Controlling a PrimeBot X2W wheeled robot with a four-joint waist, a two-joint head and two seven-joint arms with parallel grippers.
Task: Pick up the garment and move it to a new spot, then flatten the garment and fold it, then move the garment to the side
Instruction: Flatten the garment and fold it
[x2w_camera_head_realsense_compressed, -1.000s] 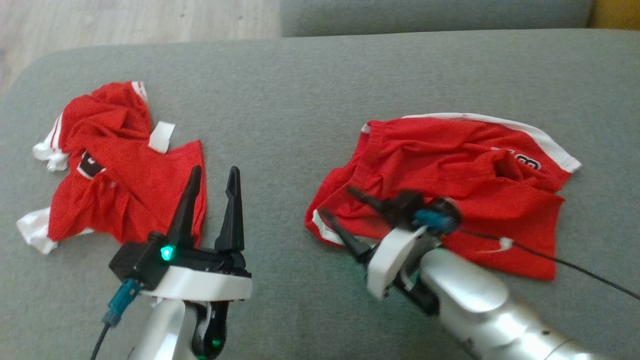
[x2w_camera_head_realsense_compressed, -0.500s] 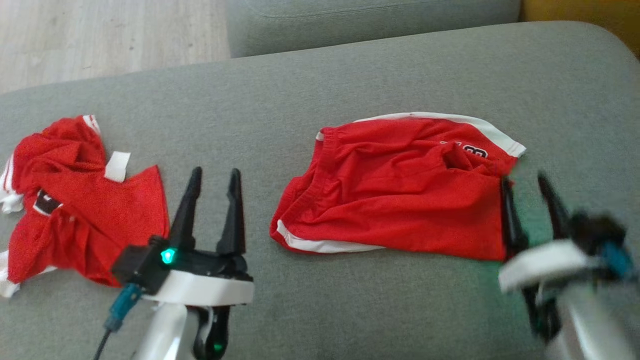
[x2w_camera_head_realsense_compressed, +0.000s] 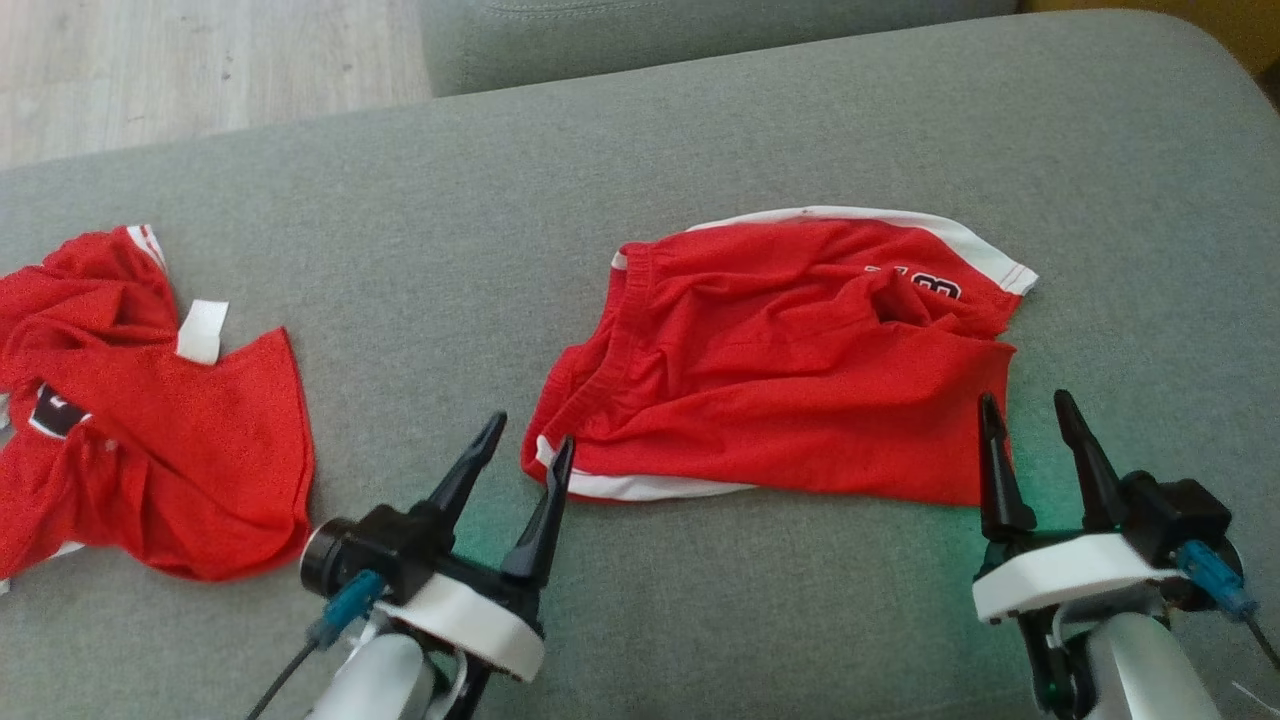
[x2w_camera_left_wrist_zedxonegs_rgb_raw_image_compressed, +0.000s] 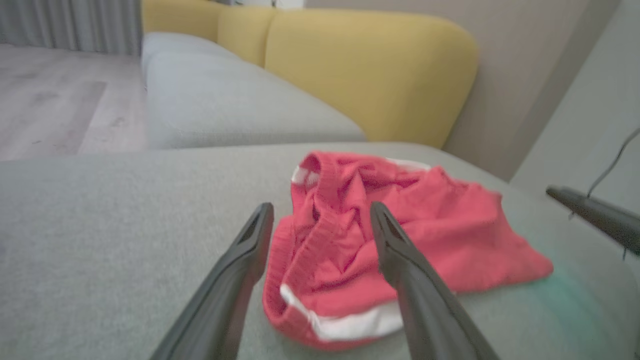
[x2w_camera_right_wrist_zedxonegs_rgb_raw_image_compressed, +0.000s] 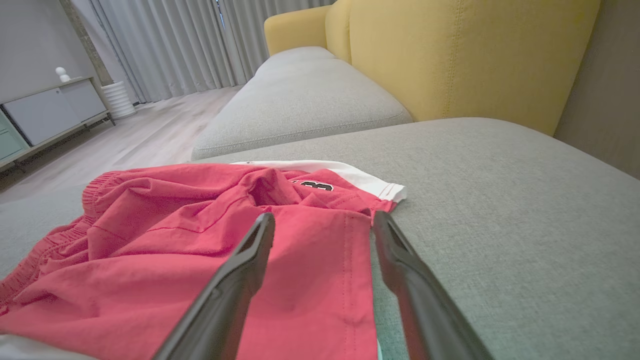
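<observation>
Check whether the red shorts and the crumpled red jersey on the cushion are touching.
Apart. The head view shows a wide strip of bare grey cushion between the red shorts and the red jersey.

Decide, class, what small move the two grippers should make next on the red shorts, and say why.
Probably lower both and pinch the near corners. The left gripper and right gripper stand open at opposite near corners of the red shorts, which lie rumpled on the grey cushion, so pulling apart would flatten them.

Bare cushion (x2w_camera_head_realsense_compressed: 440, 280) runs open between the red shorts (x2w_camera_head_realsense_compressed: 780, 370) and the crumpled shirt (x2w_camera_head_realsense_compressed: 160, 450)
</observation>
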